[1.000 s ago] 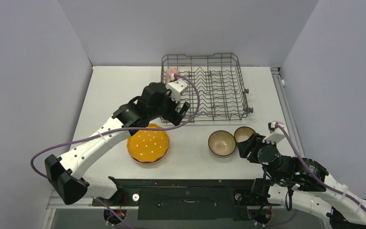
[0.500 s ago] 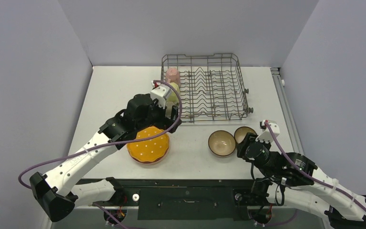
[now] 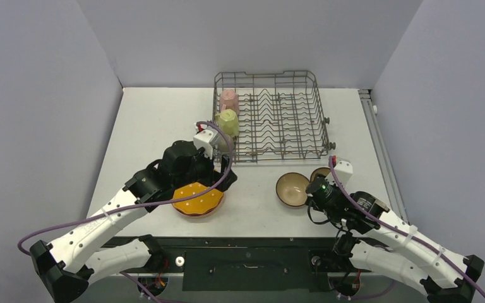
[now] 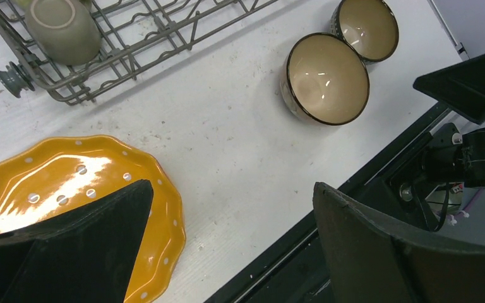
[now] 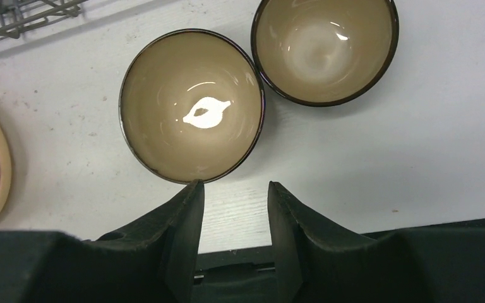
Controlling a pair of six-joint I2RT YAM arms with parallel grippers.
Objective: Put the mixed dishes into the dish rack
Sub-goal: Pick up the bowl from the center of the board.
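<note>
Over the middle of the table, the left gripper (image 4: 232, 186) hangs spread wide above the orange plate (image 3: 196, 201), and its arm hides part of that plate. The right gripper (image 5: 235, 184), narrowly parted and empty, faces the nearer bowl (image 5: 192, 104) and half hides the farther bowl (image 3: 319, 172). Three mugs (image 3: 228, 122) sit in the rack (image 3: 290, 76).

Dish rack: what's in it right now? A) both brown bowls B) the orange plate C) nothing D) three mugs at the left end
D: a pink mug, a pale yellow mug and a grey mug sit at the left end of the dish rack, and no other dish is in it.
</note>
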